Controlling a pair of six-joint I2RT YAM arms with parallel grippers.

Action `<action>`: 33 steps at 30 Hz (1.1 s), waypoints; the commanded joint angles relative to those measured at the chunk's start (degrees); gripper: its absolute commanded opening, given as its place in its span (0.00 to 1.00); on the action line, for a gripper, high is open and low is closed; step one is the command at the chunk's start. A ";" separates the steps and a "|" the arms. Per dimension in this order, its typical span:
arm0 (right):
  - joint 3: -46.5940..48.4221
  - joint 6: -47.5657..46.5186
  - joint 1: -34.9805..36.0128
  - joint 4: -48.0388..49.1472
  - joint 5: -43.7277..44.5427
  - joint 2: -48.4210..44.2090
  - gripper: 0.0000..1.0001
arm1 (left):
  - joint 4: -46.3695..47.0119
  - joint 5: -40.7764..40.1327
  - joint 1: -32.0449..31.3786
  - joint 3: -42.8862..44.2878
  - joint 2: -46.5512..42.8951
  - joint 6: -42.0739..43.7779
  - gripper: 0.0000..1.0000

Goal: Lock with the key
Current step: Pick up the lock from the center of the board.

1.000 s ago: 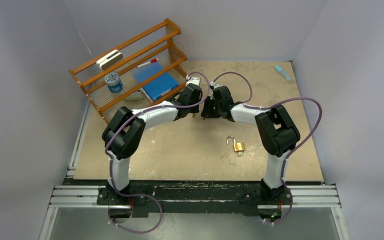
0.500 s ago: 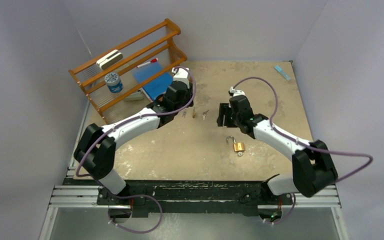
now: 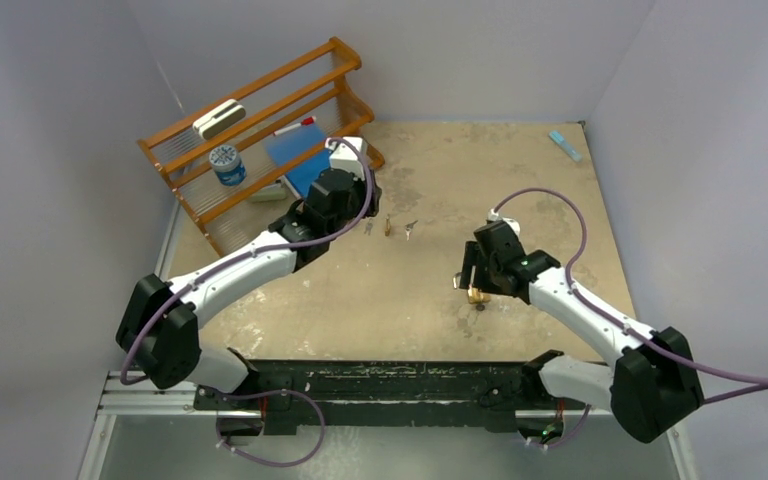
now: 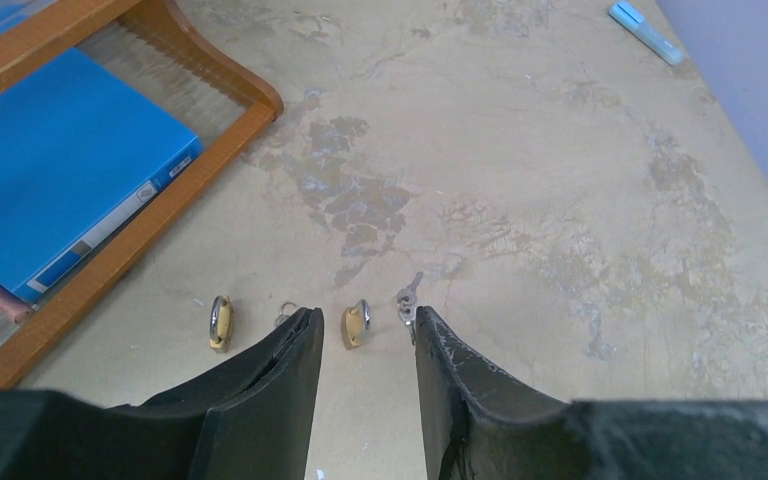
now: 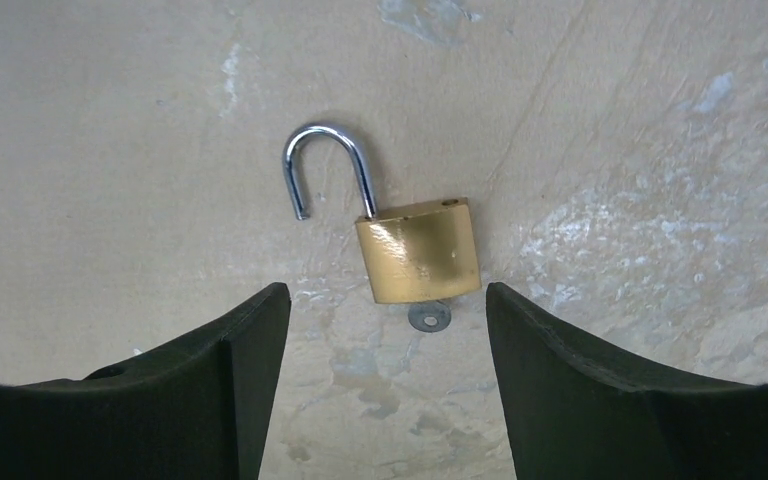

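A brass padlock (image 5: 420, 248) lies flat on the table with its shackle (image 5: 325, 165) swung open. A small key head (image 5: 429, 317) sticks out under its body. My right gripper (image 5: 385, 295) is open and hovers just short of it, with the lock ahead of the gap; in the top view the gripper (image 3: 470, 272) is over the padlock (image 3: 477, 293). My left gripper (image 4: 365, 315) is open and empty. Ahead of it lie two small closed padlocks (image 4: 220, 322) (image 4: 355, 324) and a bunch of keys (image 4: 407, 297), also visible in the top view (image 3: 410, 227).
A wooden rack (image 3: 260, 130) stands at the back left, holding a blue binder (image 4: 50, 200), a white tub (image 3: 226, 163) and a white eraser (image 3: 218, 117). A light blue item (image 3: 563, 145) lies at the far right by the wall.
The two grippers, close together a second ago, have parted. The left one drew back toward the rack. The right one swung toward the near side and now hangs over the open padlock.
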 commanded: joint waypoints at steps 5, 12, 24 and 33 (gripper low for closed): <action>-1.27 7.96 -0.02 -1.32 1.09 5.12 0.74 | 1.66 0.48 -0.18 -1.53 -4.80 2.29 0.39; -3.59 9.84 0.00 2.08 1.48 7.48 0.73 | 1.50 0.54 -0.13 -1.84 -5.51 2.68 0.39; -2.39 6.63 -0.02 5.10 5.45 12.45 0.64 | 1.07 0.08 -0.10 -1.71 -5.32 3.28 0.39; -2.33 3.24 0.09 7.57 3.02 15.45 0.54 | 0.80 -0.23 -0.08 -1.96 -5.33 3.66 0.39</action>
